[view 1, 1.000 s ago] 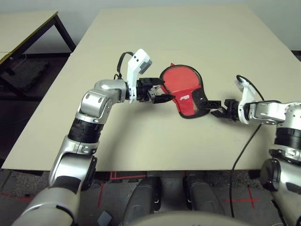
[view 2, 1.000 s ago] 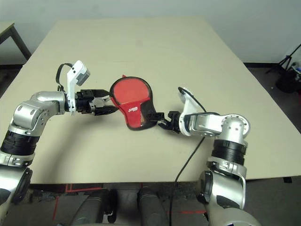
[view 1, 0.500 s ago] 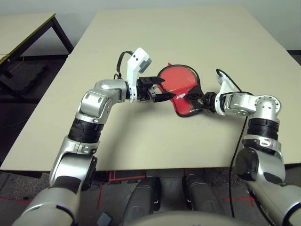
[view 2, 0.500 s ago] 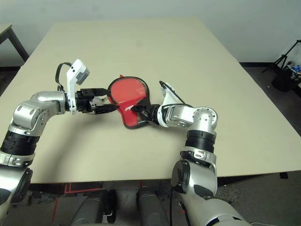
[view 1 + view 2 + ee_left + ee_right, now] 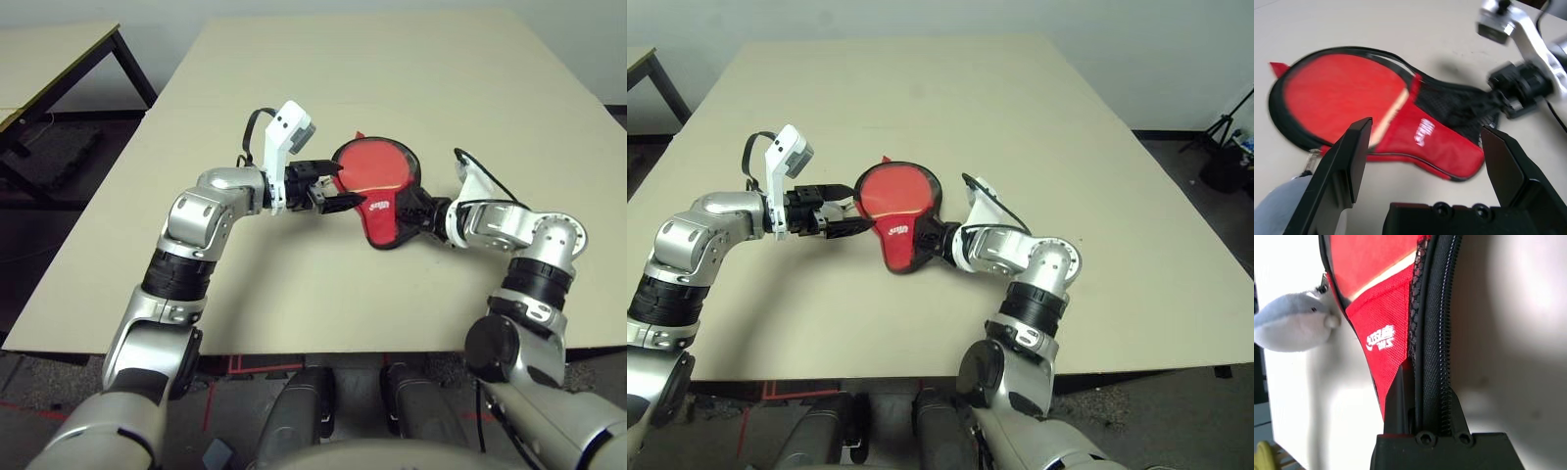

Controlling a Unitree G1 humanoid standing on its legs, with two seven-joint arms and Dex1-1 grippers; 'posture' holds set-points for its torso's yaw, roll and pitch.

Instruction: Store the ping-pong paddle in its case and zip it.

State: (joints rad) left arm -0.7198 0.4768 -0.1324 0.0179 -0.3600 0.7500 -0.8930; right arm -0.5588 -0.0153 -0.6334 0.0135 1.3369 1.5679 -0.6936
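- The right wrist view shows the right gripper (image 5: 1422, 418) pinching the black zipper edge of the case (image 5: 1383, 328) at its narrow end. It also shows a small grey-white soft toy (image 5: 1295, 325) touching the case's side.
- The left wrist view shows the ping-pong paddle (image 5: 1337, 100) with its red face lying inside the open case on the table (image 5: 392, 88). A strip of pale wood shows where the handle goes under the red cover.
- The left gripper (image 5: 333, 188) has its fingers spread apart, right beside the case's round end.
- Since a second ago, the right gripper has moved in from beside the case and grabbed its edge.
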